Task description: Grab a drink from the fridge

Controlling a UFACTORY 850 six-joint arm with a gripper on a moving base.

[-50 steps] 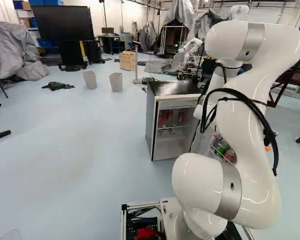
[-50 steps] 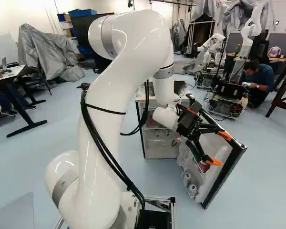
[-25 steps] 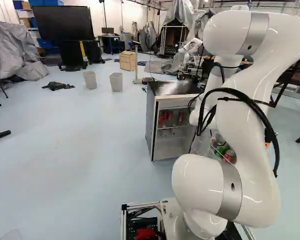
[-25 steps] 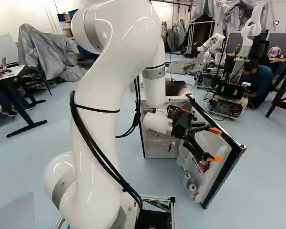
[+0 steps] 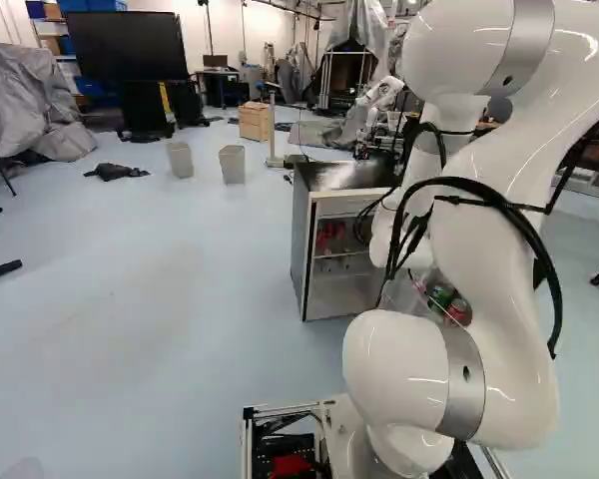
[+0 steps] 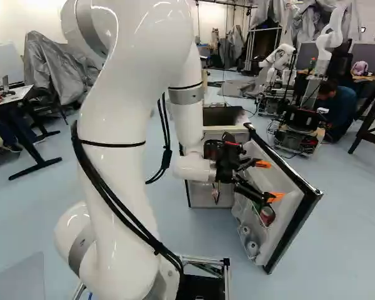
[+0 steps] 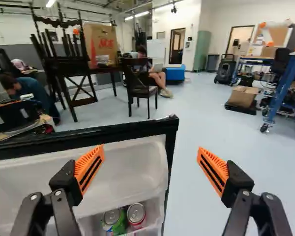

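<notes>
Pincer point(image 6: 269, 180) spread, pads point(image 7: 90, 164) ribbed; round metal cans point(image 7: 136, 214) in smooth door point(image 7: 128, 172).

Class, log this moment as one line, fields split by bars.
hand: open, holding nothing | place: by the fridge's open door | green can, red can: side by side in the door | grab: not yet made

Found curved wht. robot arm point(image 6: 122, 119) glossy, smooth. Noted smooth wht. plastic in moulded fridge-door liner point(image 7: 130, 167), shiny metal on round-topped drink cans point(image 7: 136, 213), gloss on flat blk. fridge top point(image 5: 344, 178), creased cloth in gray drape point(image 6: 56, 65).
</notes>
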